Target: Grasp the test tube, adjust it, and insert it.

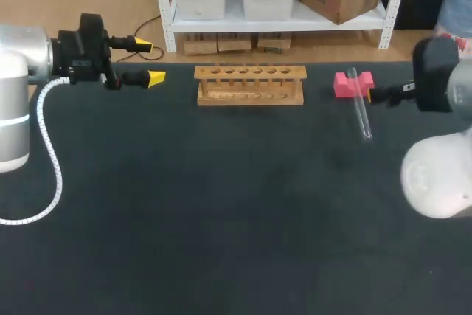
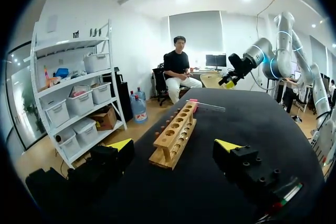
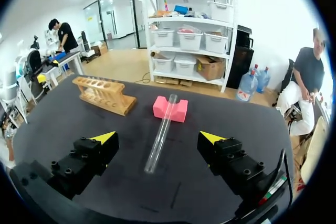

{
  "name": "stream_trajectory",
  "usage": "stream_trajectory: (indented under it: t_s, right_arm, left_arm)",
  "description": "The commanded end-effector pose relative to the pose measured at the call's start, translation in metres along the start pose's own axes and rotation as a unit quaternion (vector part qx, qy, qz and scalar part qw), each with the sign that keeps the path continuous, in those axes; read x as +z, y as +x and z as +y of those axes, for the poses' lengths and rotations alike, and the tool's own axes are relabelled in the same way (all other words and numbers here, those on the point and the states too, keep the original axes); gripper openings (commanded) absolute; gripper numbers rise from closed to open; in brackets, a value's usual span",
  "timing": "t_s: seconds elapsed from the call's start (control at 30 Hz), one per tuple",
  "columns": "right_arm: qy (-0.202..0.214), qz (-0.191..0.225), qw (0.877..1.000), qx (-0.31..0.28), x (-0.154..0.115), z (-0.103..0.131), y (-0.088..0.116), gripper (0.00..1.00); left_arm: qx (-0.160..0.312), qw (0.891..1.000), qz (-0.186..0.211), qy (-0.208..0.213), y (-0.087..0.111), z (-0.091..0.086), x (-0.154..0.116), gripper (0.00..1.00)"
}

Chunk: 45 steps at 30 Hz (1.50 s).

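Right pincer spread wide, test tube just ahead; left pincer spread, level, facing wooden rack.

One table carries one tube, one pink block and one wooden rack. The rack has six holes along its top. There are two grippers, the left and the right, each with two yellow tips, four in all.
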State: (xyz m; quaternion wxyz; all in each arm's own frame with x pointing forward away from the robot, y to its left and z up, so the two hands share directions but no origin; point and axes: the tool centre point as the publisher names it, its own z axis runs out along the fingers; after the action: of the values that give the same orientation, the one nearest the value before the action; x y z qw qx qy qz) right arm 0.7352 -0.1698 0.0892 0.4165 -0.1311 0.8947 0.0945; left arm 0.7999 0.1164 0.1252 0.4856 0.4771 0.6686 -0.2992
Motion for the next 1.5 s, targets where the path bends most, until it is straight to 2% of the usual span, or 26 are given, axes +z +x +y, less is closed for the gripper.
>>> stream_trajectory:
  t_s: [0.03, 0.27, 1.43, 1.5]
  right_arm:
    - [0.175, -0.001, 0.985, 0.000, 0.012, 0.007, 0.002, 1.00]
    - [0.174, 0.003, 0.985, 0.001, 0.023, 0.017, 0.004, 1.00]
    - [0.165, 0.008, 0.986, 0.010, 0.025, 0.018, 0.003, 1.00]
    - [0.151, 0.004, 0.988, 0.005, 0.035, 0.019, 0.004, 1.00]
  left_arm:
    - [0.002, 1.000, -0.003, -0.002, 0.002, -0.001, 0.000, 1.00]
    - [0.002, 1.000, -0.003, -0.002, 0.002, -0.001, 0.000, 1.00]
    - [0.002, 1.000, -0.003, -0.002, 0.002, -0.001, 0.000, 1.00]
    - [0.002, 1.000, -0.003, -0.002, 0.002, -0.001, 0.000, 1.00]
